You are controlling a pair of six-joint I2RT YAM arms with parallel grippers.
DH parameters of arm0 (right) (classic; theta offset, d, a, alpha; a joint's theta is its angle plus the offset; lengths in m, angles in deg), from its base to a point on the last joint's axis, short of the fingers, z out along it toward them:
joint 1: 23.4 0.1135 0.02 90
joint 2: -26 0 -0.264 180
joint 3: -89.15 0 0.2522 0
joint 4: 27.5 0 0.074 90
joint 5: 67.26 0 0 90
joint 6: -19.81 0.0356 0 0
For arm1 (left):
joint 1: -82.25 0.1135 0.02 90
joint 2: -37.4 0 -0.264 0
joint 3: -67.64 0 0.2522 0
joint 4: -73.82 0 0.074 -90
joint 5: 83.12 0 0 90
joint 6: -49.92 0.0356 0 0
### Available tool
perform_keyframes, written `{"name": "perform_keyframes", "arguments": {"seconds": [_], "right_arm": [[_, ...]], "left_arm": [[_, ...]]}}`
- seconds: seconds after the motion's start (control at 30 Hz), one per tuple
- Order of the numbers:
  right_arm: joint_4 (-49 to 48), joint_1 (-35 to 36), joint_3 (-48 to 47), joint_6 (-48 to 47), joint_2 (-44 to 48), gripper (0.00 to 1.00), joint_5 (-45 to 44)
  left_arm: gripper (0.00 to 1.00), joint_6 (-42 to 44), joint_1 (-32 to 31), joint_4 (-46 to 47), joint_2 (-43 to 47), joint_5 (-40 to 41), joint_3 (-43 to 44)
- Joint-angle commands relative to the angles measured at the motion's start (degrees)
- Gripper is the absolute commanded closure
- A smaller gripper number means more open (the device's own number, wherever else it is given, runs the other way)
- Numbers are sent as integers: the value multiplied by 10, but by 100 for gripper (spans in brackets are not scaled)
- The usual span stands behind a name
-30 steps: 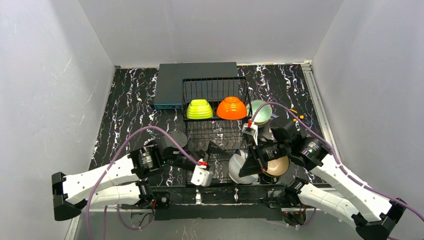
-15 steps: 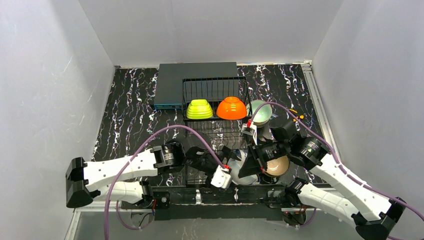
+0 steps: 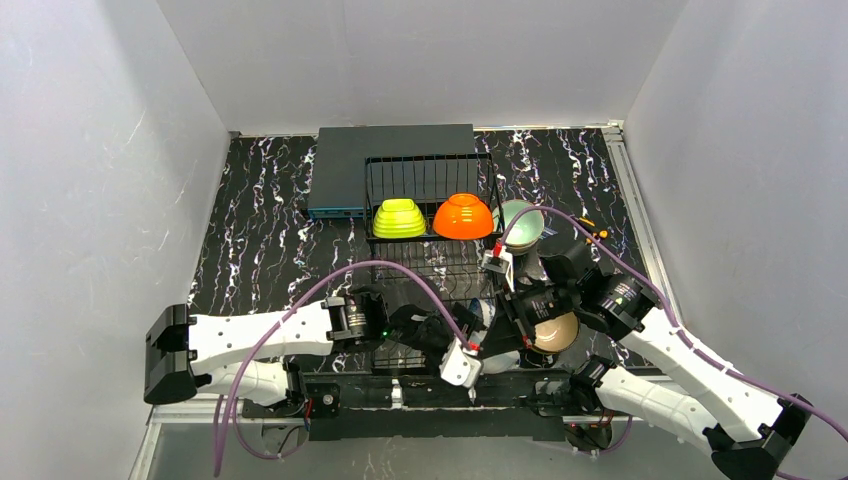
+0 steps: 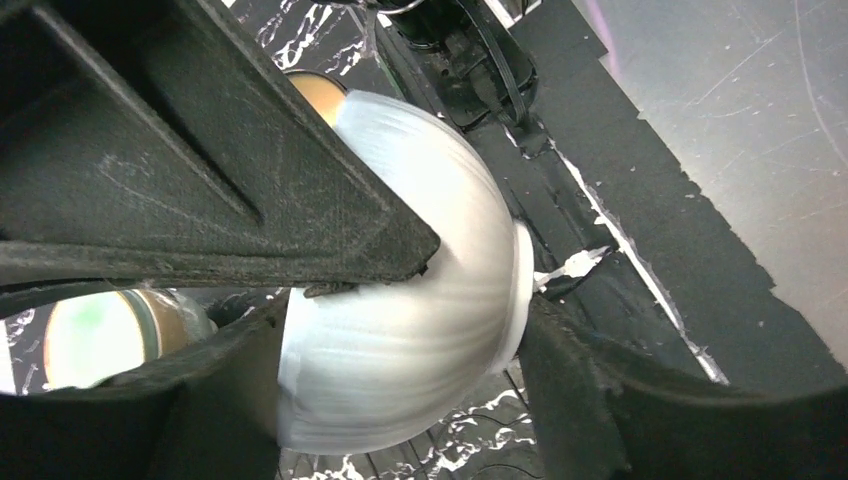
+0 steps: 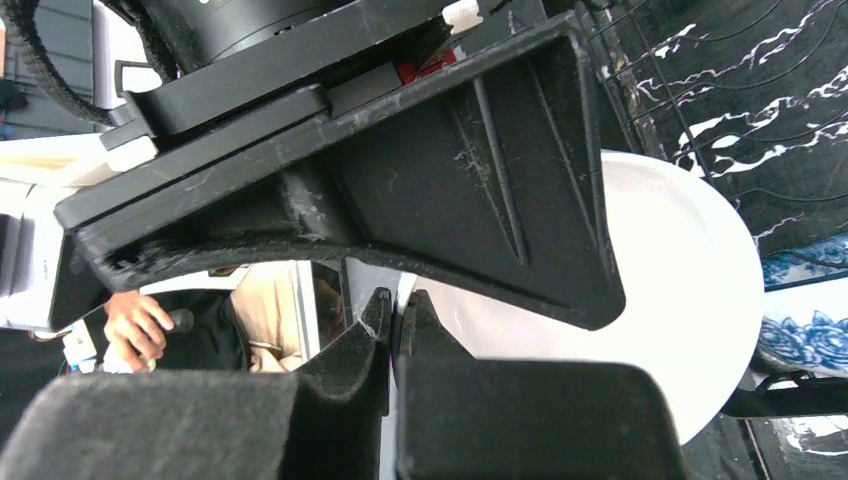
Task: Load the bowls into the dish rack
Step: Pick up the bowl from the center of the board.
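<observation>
Two bowls are in the dish rack (image 3: 440, 265): lime green bowl (image 3: 398, 218) and orange bowl (image 3: 463, 216), rims down, side by side on the raised tier at the rack's 12 o'clock end. Mint bowl (image 3: 521, 222) is outside the rack, just beside its 3 o'clock side, near the orange one. Flat dark grey box (image 3: 390, 160) lies behind the rack, toward 11 o'clock. Black marbled table (image 3: 260, 230) is under all of it.

White bowl (image 4: 400, 340) is at the rack's 5 o'clock corner, between the two arms. Right gripper (image 3: 510, 320) comes in from 4 o'clock. The right wrist view shows its two fingers almost together with the bowl's thin wall pinched between them at the rim, so it is clamped on the white bowl.

Left gripper (image 4: 480, 290) reaches across from 8 o'clock. In the left wrist view its jaws are spread wide around the same bowl: one finger (image 4: 250, 200) over the domed outside, the other (image 4: 620, 410) past the rim. The bowl is fairly sharp there while the fingers are blurred. It reads as not clamped; whether the pads touch is unclear.

Beige bowl (image 3: 556, 332) is just beside the white bowl at its 3 o'clock, under the right wrist. Blue-white patterned bowl (image 5: 800, 300) shows at the 3 o'clock edge of the right wrist view, partly hidden behind the white bowl.
</observation>
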Motion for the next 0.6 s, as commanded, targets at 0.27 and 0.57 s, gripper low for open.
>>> {"name": "perform_keyframes", "arguments": {"seconds": [0.27, 0.57], "right_arm": [[-69, 0, -11, 3, 4, 99, 33], [-78, 0, -8, 4, 1, 99, 33]], "left_arm": [[25, 35, -25, -53, 3, 53, 17], [2, 4, -47, 28, 2, 87, -18]]}}
